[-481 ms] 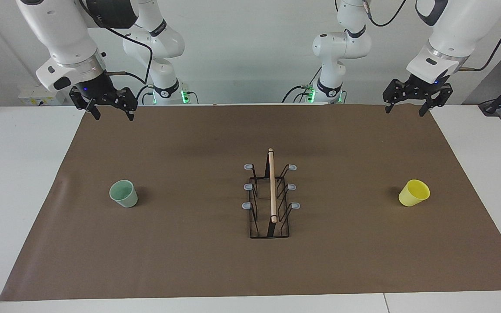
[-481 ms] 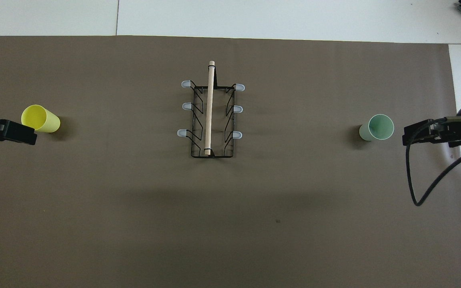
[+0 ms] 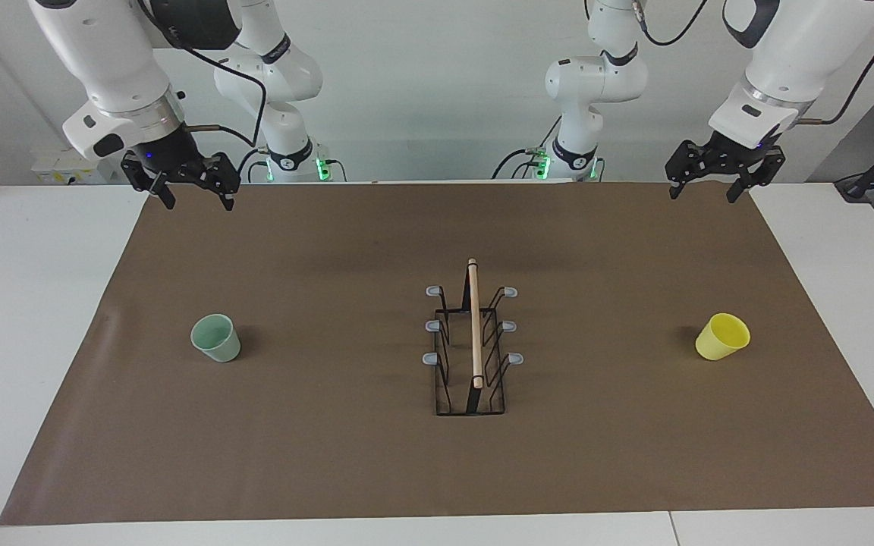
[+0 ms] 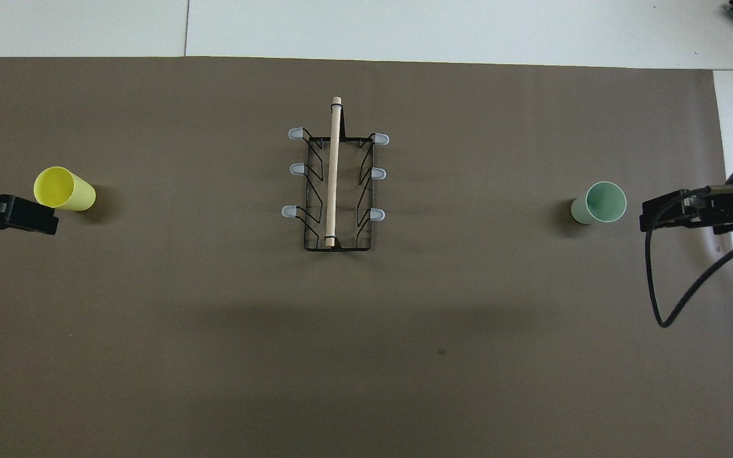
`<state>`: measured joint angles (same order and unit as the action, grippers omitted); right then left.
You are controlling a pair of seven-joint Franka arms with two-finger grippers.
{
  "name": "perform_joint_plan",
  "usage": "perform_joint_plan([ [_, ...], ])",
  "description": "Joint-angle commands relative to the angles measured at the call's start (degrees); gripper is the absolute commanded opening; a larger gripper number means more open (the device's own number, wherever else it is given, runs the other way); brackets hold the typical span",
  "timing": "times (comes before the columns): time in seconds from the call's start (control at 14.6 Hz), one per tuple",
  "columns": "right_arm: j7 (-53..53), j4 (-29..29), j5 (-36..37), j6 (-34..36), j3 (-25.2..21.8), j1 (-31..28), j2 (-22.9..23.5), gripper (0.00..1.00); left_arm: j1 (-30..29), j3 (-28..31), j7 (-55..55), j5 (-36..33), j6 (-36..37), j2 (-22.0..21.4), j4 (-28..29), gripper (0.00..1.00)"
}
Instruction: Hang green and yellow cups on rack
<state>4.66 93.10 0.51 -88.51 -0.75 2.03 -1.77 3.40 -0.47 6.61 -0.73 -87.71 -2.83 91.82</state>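
The mint green cup (image 3: 216, 338) stands mouth up on the brown mat toward the right arm's end; it also shows in the overhead view (image 4: 600, 203). The yellow cup (image 3: 722, 337) stands mouth up toward the left arm's end, also in the overhead view (image 4: 64, 189). The black wire rack (image 3: 474, 326) with its wooden rod and grey-tipped prongs stands mid-mat, all prongs bare, also in the overhead view (image 4: 333, 172). My right gripper (image 3: 198, 202) is open and empty, raised over its own end of the mat. My left gripper (image 3: 702, 194) is open and empty, raised likewise.
The brown mat (image 3: 331, 455) covers most of the white table (image 3: 27, 303). A black cable (image 4: 678, 299) hangs from the right arm over the mat's end. The grippers' bodies show at the overhead view's side edges: the left (image 4: 23, 217) and the right (image 4: 669, 215).
My left gripper has barely moved. The right gripper, the cups and the rack have not moved.
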Motion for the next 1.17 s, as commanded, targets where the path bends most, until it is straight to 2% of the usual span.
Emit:
perform_joint_plan([
  [0.0,-0.8,0.3,-0.8,0.0,0.1,-0.5,-0.1,1.00,-0.6,-0.1,-0.5,0.8,-1.2,-1.7,2.1,1.00],
  [0.34,-5.0,2.5,-5.2,0.5,0.1,-2.5,-1.2,1.00,-0.6,-0.1,-0.1,1.3,-0.2,-1.7,1.5,1.00],
  [0.69,-5.8,3.0,0.5,1.8,0.1,-2.4,0.2,1.00,-0.5,-0.1,-0.8,1.7,1.7,-2.3,2.0,1.00],
  [0.89,-10.2,1.8,5.5,0.4,0.8,-2.2,6.3,1.00,-0.8,0.2,-0.4,1.8,0.5,-1.7,1.1,1.00],
  [1.1,-17.9,-4.7,11.4,-0.8,1.6,-0.3,16.9,1.00,-1.3,0.4,-0.5,2.5,1.0,-0.5,-0.8,1.00],
])
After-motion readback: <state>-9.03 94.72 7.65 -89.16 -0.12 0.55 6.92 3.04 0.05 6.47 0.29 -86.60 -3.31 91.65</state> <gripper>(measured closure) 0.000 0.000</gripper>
